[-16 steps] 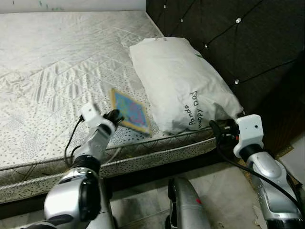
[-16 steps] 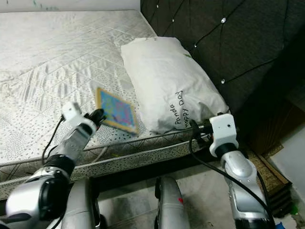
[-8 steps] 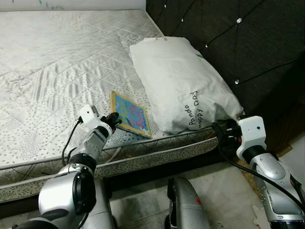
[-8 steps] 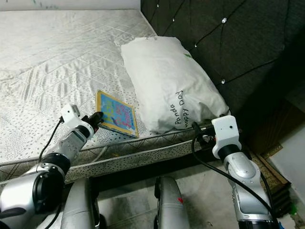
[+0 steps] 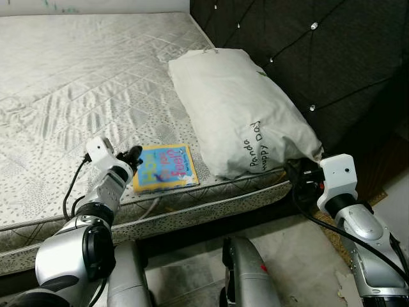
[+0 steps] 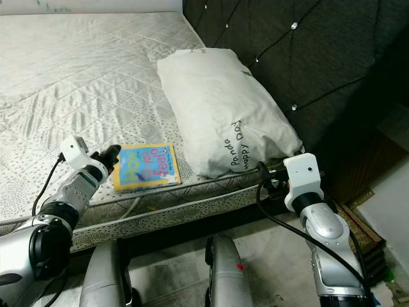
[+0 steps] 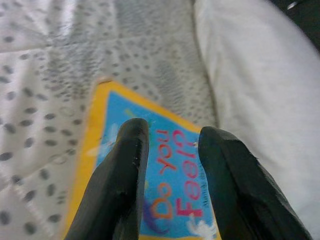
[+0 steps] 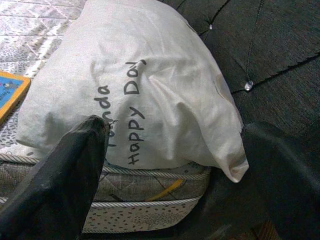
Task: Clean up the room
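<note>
A bare quilted mattress [image 5: 77, 83] fills most of the bed, with a dark tufted headboard [image 5: 307, 57] along its right side. A large white pillow [image 5: 239, 109], lettered "Panda Happy Day", lies against the headboard at the mattress's near corner. Just beside the pillow, close to the front edge of the mattress, a thin picture book [image 5: 164, 168] lies flat, its yellow border framing a blue cover that reads "Do You Feel?"

The left end effector [image 5: 134, 155] reaches over the front edge of the mattress, its tips at the book's outer edge, on the side away from the pillow. In the left wrist view the two black fingers [image 7: 122, 190] stand parted just above the cover, released, with the title showing in the gap between them; whether they touch the book cannot be told.

The right end effector [image 5: 295, 170] sits at the pillow's lower corner by the headboard, well apart from the book. Its fingers [image 8: 70, 170] are spread wide and grasp nothing, the pillow lying ahead of them
</note>
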Controlling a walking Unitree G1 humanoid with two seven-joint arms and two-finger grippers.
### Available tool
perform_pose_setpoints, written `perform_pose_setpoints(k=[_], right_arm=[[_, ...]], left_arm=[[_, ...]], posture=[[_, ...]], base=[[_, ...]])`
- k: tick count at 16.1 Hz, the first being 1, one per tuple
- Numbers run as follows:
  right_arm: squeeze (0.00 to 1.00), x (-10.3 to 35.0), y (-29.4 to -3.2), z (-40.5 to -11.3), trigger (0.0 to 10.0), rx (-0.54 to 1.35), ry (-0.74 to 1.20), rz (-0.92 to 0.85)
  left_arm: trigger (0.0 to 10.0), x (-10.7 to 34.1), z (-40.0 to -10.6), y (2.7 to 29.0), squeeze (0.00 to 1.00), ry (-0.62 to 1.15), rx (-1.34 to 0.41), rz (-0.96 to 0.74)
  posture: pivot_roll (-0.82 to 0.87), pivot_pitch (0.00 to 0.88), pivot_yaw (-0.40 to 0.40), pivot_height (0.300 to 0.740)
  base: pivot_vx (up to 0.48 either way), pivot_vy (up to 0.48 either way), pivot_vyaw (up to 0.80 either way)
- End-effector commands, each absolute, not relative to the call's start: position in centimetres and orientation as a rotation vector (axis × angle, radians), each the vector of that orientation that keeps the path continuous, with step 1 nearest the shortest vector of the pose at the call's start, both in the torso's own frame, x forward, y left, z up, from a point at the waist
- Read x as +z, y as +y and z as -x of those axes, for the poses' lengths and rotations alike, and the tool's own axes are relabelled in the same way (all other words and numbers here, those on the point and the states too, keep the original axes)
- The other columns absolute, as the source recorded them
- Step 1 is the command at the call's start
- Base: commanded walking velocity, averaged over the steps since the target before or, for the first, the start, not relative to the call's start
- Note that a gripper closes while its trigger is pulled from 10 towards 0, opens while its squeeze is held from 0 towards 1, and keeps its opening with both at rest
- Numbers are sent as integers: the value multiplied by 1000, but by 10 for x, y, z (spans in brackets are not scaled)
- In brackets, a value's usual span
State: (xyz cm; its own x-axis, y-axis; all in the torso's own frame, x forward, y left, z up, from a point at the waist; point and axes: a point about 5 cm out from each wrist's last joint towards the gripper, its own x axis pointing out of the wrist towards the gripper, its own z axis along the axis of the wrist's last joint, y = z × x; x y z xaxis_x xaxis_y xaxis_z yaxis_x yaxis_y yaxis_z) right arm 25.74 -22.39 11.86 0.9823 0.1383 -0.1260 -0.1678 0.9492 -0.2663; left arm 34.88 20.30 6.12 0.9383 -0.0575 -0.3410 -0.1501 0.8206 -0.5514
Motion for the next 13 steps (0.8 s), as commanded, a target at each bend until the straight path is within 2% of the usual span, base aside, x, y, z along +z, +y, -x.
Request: perform_pose_setpoints(k=[1, 5, 7, 9, 12, 13], right_arm=[[0, 123, -224, -259, 10000, 150, 89, 288], [0, 119, -219, -261, 10000, 144, 86, 267], [0, 116, -205, -272, 10000, 152, 67, 221], [0, 114, -186, -283, 10000, 170, 49, 180], [0, 112, -180, -288, 10000, 169, 43, 145], [0, 113, -176, -294, 10000, 159, 41, 103]], left_arm=[[10000, 57, -346, 209, 1000, 385, 84, 571], [10000, 63, -348, 217, 1000, 342, 116, 472], [10000, 65, -348, 211, 1000, 301, 87, 445], [10000, 55, -337, 211, 1000, 287, 86, 395], [10000, 48, -325, 217, 1000, 264, 130, 395], [10000, 47, -311, 219, 1000, 214, 161, 379]], posture=[[-273, 0, -78, 579], [-232, 0, -63, 579], [-180, 0, -53, 579], [-121, 0, -37, 579], [-90, 0, -24, 579], [-72, 0, -19, 579]], base=[[0, 0, 0], [0, 0, 0], [0, 0, 0], [0, 0, 0], [0, 0, 0], [0, 0, 0]])
